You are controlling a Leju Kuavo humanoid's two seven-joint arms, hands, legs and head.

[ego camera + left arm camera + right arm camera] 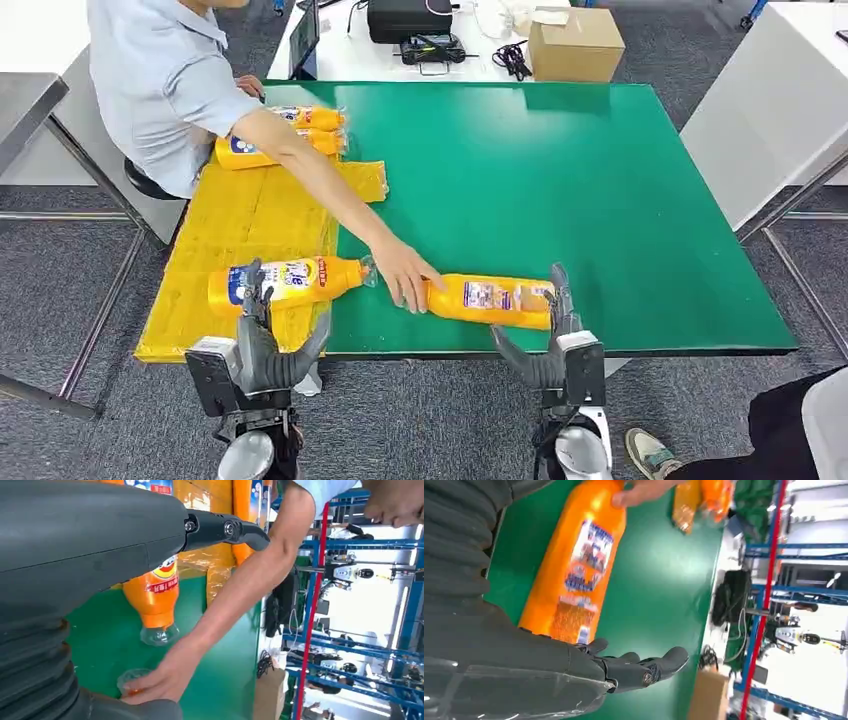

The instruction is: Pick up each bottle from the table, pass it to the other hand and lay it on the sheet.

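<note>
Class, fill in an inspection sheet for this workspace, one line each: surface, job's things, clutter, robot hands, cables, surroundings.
Surface: green table with a yellow sheet along its left part.
Job's things: front bottle lies on the green, a person's hand at its cap end; near-left bottle lies across the sheet edge; two far bottles lie on the sheet.
Clutter: nothing seen on the green besides the bottles.
Robot hands: left robot hand open, well above the near-left bottle; right robot hand open, well above the front bottle's base, not gripping.
Cables: black cables on the white table behind.
Surroundings: cardboard box, black device, grey carpet.
</note>
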